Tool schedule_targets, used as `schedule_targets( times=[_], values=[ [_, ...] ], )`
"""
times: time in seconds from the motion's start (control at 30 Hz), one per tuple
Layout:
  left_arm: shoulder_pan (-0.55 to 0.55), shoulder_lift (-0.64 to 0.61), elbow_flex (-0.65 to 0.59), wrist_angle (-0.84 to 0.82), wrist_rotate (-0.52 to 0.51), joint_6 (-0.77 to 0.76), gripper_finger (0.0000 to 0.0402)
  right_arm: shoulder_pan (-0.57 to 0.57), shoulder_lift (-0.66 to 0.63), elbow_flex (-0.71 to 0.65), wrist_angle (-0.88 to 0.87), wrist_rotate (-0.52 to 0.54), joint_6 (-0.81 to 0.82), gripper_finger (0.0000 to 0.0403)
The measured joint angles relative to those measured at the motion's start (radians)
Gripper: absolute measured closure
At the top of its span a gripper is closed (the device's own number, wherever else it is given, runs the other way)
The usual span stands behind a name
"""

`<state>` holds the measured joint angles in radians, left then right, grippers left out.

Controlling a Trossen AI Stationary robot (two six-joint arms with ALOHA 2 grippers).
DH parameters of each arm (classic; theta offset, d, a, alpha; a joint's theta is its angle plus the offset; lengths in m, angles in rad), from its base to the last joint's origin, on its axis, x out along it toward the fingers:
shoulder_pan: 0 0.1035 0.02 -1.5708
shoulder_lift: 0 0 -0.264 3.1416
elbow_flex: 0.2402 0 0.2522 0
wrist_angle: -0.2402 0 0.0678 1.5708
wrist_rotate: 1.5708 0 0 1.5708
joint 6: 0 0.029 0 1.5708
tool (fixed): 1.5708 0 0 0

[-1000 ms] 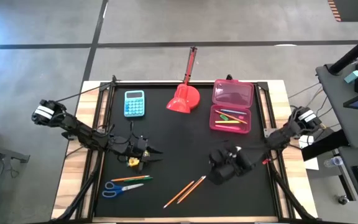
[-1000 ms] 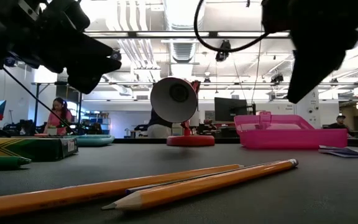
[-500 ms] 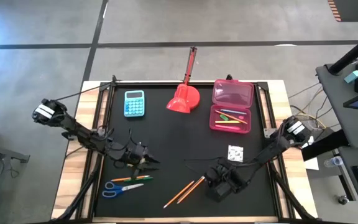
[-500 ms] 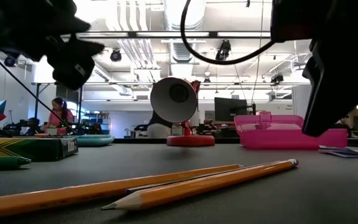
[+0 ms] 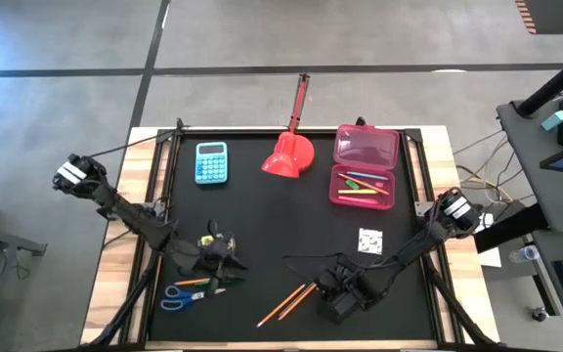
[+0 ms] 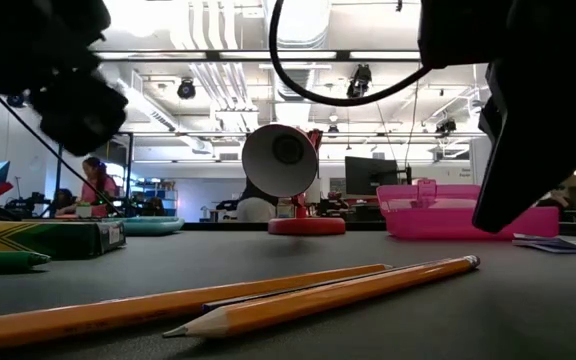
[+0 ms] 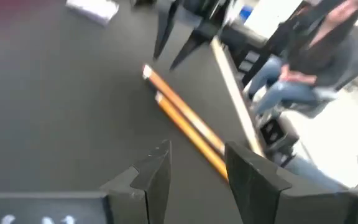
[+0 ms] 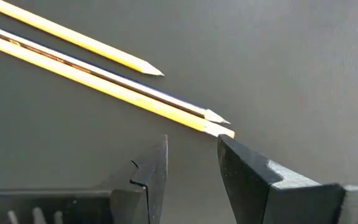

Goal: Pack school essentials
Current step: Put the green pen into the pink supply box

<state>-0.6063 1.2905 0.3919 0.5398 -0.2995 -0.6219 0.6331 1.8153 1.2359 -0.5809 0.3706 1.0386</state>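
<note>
Two orange-yellow pencils (image 5: 291, 301) lie side by side on the black mat near the front edge, with a thinner one (image 8: 110, 78) between them. My right gripper (image 5: 325, 290) hovers open just right of their upper ends (image 8: 219, 129), touching nothing. My left gripper (image 5: 231, 262) stands open at the mat's left, above the blue-handled scissors (image 5: 186, 296) and two pens (image 5: 203, 282), with a small yellow-green crayon box (image 5: 206, 240) beside it. A white speckled square (image 5: 369, 241) lies flat on the mat. The pink pencil case (image 5: 365, 166) lies open at the far right with pens inside.
A light-blue calculator (image 5: 211, 162) and a red desk lamp (image 5: 289, 152) sit at the far side. The mat's middle (image 5: 281, 220) is bare. In the low view the pencils (image 6: 268, 295) lie close in front, and people show in the room behind.
My right gripper has moved down and toward the near-left, nearing the pencils' upper ends and uncovering the white square. My left gripper has swung toward the near edge and rolled. Nothing on the mat has moved.
</note>
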Motion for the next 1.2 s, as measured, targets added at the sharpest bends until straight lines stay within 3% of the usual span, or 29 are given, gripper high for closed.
schedule_targets(
  times=[0.43, 0.63, 0.97, 1.2],
  values=[
    [-0.139, 0.0, 0.067, -0.361, -0.004, -0.285, 0.0268, 0.004, 0.0, 0.001, 0.067, 0.024, 0.002, 0.0272],
    [-0.144, 0.073, 0.089, -0.405, -0.006, -0.208, 0.0268, 0.004, 0.001, 0.001, 0.068, 0.024, -0.018, 0.0275],
    [-0.144, 0.31, 0.275, -0.577, -0.005, -0.102, 0.0268, 0.004, 0.001, 0.001, 0.07, 0.024, -0.019, 0.0274],
    [-0.142, 0.35, 0.349, -0.616, -0.022, -0.033, 0.0268, 0.004, 0.001, 0.001, 0.069, 0.024, -0.031, 0.0277]
  ],
)
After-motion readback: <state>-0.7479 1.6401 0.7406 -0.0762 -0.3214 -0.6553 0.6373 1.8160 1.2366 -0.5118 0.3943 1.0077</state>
